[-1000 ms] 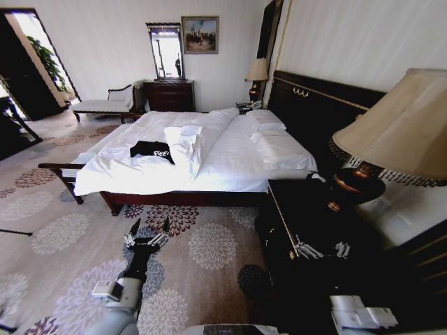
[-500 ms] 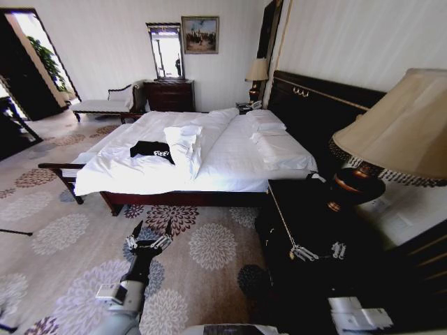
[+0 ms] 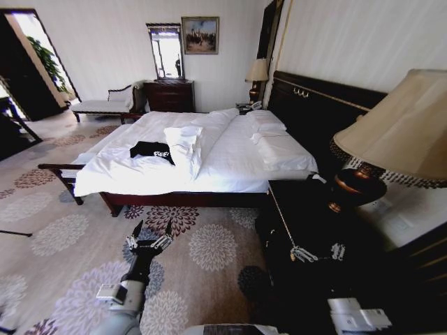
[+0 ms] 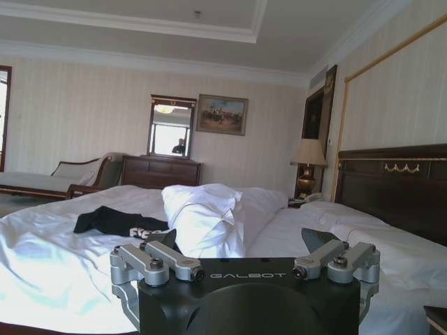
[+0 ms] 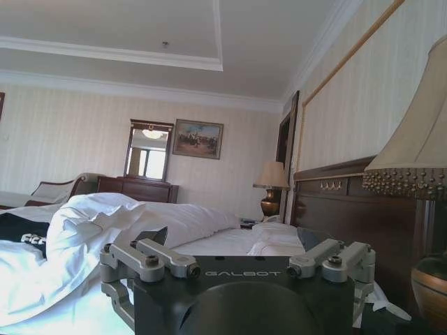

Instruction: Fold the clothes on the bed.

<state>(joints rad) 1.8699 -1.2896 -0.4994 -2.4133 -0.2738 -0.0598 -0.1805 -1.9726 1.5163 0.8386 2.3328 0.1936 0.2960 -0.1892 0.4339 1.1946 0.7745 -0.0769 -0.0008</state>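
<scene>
Head view: the bed (image 3: 230, 171) stands across the room, its dark headboard (image 3: 318, 112) against the right wall. The T-shirt (image 3: 152, 150) lies flat on the sheet near the foot of the bed, on the side farthest from the headboard, just beside a bunched white duvet (image 3: 185, 146) that sits between it and the pillows (image 3: 276, 139). The left gripper (image 3: 149, 230) hangs over the patterned carpet (image 3: 63, 237) in front of the bed, well apart from the T-shirt, its two fingers spread wide. The right gripper (image 3: 318, 252) hangs over the dark nightstand (image 3: 293, 209) beside the bed, below a lamp (image 3: 391, 139); its fingers also stand apart.

Left wrist view: the left gripper (image 4: 244, 244) points at the bed with its jaws wide and nothing between them. The T-shirt (image 4: 115, 222) lies on the white sheet beyond the near fingers (image 4: 157, 259), touching the foot of the duvet (image 4: 202, 218). A mirror (image 4: 172, 127) and a picture (image 4: 222, 114) hang on the wall past the bed.

Right wrist view: the right gripper (image 5: 237, 244) faces along the bed, jaws open and empty. A corner of the T-shirt (image 5: 21, 232) shows at the edge, partly hidden behind the duvet (image 5: 98, 223). The headboard (image 5: 342, 202) and lamp shade (image 5: 412, 146) stand close by.
</scene>
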